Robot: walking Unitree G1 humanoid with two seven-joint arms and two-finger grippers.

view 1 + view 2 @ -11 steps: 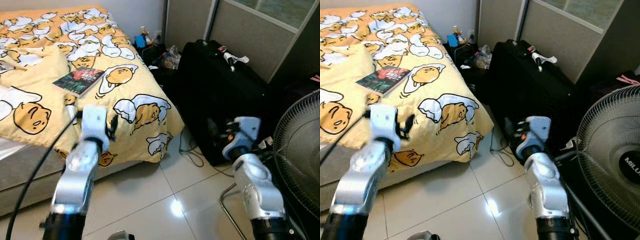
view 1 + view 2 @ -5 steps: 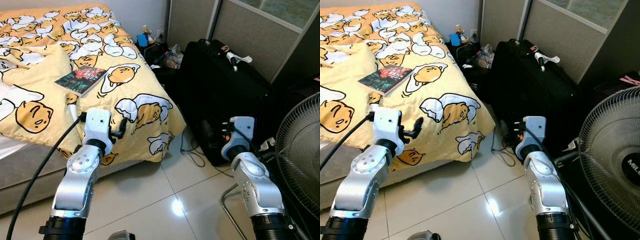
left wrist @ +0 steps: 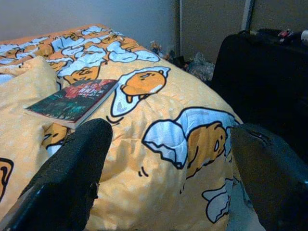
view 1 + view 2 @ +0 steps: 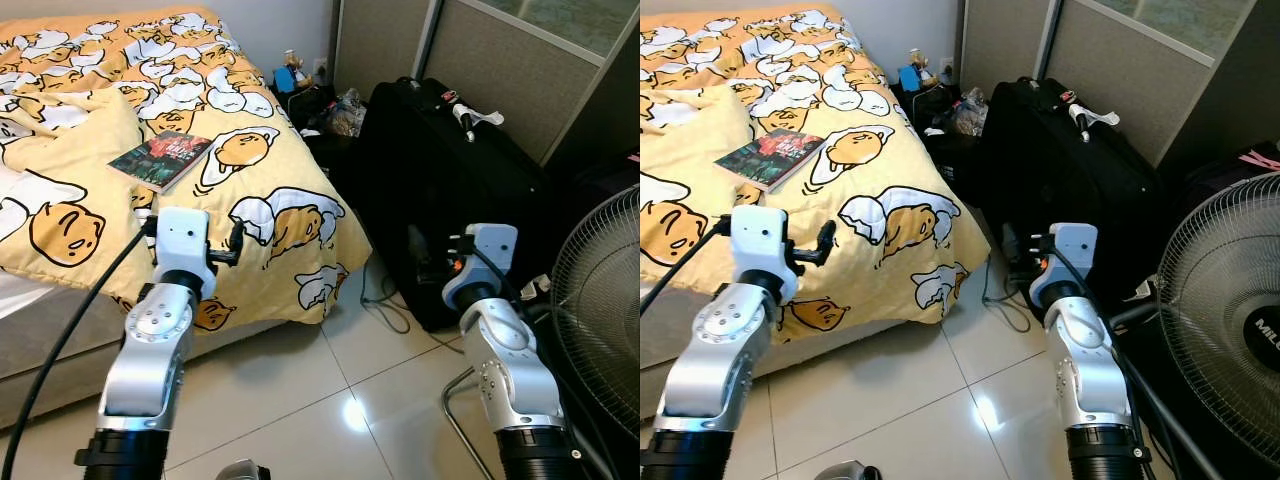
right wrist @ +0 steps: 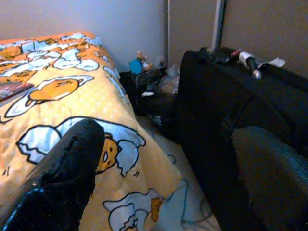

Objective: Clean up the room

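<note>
A dark-covered book (image 4: 160,160) lies flat on the bed's yellow cartoon quilt (image 4: 250,200), well back from the bed's edge. My left gripper (image 4: 236,243) hovers open and holding nothing over the quilt's near corner. In the left wrist view its fingers (image 3: 82,159) stand wide apart, with the book (image 3: 72,100) ahead of them. My right gripper (image 4: 1038,243) is open and holds nothing in front of the black suitcase (image 4: 450,170). Its fingers (image 5: 72,159) frame the gap between bed and suitcase.
A standing fan (image 4: 605,300) is close on my right, its metal base (image 4: 455,410) on the tiles. Small clutter (image 4: 310,95) crowds the corner between bed and suitcase. A cable (image 4: 385,305) trails on the floor there. Glossy tile floor (image 4: 300,400) lies before me.
My left wrist has turned and lifted a little, so its fingers now point forward over the quilt corner. The right wrist has risen slightly. The book has not moved.
</note>
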